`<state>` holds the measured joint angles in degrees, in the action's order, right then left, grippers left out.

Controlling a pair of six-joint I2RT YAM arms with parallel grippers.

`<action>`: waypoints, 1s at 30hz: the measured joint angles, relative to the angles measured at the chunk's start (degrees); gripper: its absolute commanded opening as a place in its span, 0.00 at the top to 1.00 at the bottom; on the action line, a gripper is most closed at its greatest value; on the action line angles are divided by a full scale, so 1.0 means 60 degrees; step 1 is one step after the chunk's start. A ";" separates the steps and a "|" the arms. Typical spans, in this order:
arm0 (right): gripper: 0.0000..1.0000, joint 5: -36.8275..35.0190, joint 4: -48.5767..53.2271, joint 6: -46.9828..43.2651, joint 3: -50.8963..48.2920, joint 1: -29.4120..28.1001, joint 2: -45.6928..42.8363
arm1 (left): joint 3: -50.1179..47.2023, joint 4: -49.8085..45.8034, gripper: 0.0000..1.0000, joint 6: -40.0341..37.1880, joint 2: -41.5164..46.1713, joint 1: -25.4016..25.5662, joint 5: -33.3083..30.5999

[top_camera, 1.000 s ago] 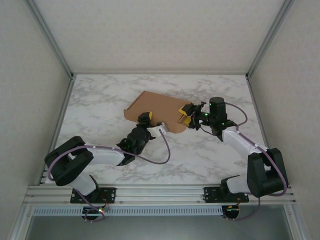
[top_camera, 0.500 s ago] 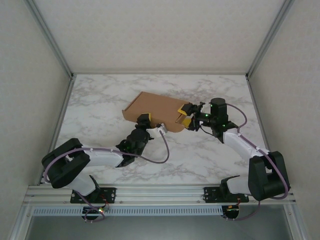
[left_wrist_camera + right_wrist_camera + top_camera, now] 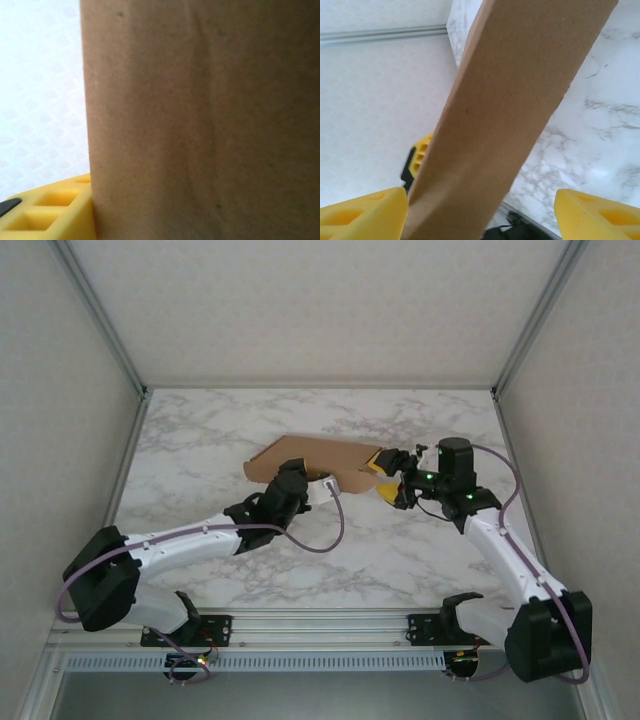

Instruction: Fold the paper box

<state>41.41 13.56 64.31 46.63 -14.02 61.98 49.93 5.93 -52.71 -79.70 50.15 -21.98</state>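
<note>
Seen from above, my two arms are bolted to a metal rail (image 3: 320, 625) at the near edge of a white marble-patterned table (image 3: 200, 440). Both reach forward and inward to meet at the paper box (image 3: 318, 453). My left arm (image 3: 190, 540), white with black joints and a purple cable looped along it, stretches from the near left corner toward the middle, and my left hand (image 3: 292, 480) sits at the near edge of the box, toward its left end. From that wrist, plain brown cardboard stands close against the lens and covers most of the picture, with one yellow finger (image 3: 50, 215) showing at its lower left. The other finger is hidden, so I cannot tell how far this hand is open or whether it grips the card. My right arm (image 3: 510, 550) comes up from the near right corner and bends left, bringing my right hand (image 3: 388, 478) to the right end of the box. From that wrist, its two yellow fingers (image 3: 362, 212) stand wide apart with a long strip of the cardboard rising between them. The strip runs right beside the finger on the left of that picture and well apart from the other, so this hand is open and clamped on nothing. The box is held up above the middle of the table, a shallow brown shape slanted across it. Beyond it the marble surface runs back to a pale wall (image 3: 320, 310), with metal frame posts at the far corners.
</note>
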 measured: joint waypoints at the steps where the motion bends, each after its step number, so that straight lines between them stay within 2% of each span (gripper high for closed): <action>1: 0.23 -0.0259 0.0550 -0.0386 0.0182 0.0025 -0.0262 | 0.0342 -0.0572 0.56 0.0120 0.0000 0.0000 0.0117; 7: 0.27 -0.2208 0.3330 -0.2557 0.1326 0.0066 -0.1745 | 0.2237 -0.3595 0.57 0.0936 -0.0284 0.0084 0.0729; 13: 0.29 -0.3646 0.4739 -0.3891 0.1916 0.0066 -0.2244 | 0.4189 -0.6513 0.56 0.1898 -0.1712 0.0674 0.0991; 18: 0.29 -0.4073 0.5209 -0.4379 0.1945 0.0066 -0.1967 | 0.5679 -0.8579 0.57 0.2736 -0.3082 0.1213 0.0987; 22: 0.29 -0.4146 0.5249 -0.4524 0.1945 0.0066 -0.1654 | 0.6553 -0.9723 0.55 0.3228 -0.3515 0.1435 0.1035; 30: 0.29 -0.3960 0.5191 -0.4583 0.1945 0.0066 -0.1188 | 0.7293 -1.0568 0.45 0.3421 -0.4127 0.1741 0.1089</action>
<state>17.65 44.71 36.82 58.30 -13.63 54.85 93.69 -57.47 -32.18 -104.47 60.60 -15.44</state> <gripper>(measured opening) 0.710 0.526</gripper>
